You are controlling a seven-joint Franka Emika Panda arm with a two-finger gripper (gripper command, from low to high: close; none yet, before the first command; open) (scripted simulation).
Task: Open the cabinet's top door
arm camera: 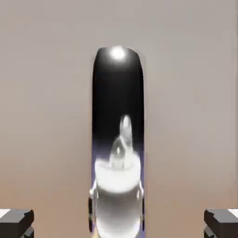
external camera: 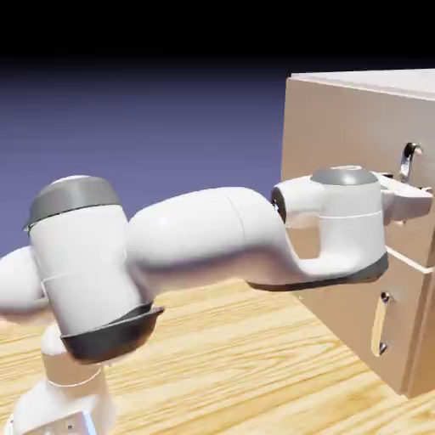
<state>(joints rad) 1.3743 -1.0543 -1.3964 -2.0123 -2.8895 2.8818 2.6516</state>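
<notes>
The hand (external camera: 406,197) is reaching level to the top door (external camera: 340,136) of the cabinet (external camera: 425,340). Its fingers (arm camera: 16,222) are standing either side of the silver loop handle (arm camera: 117,139) (not visibly touching it); I cannot tell whether they are clamped.

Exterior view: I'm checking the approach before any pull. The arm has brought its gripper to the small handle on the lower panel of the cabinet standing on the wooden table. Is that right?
Not quite. The gripper is at the long handle of the top door, not at the small handle of the lower panel, as the exterior view shows. The cabinet does stand on the wooden table.
</notes>
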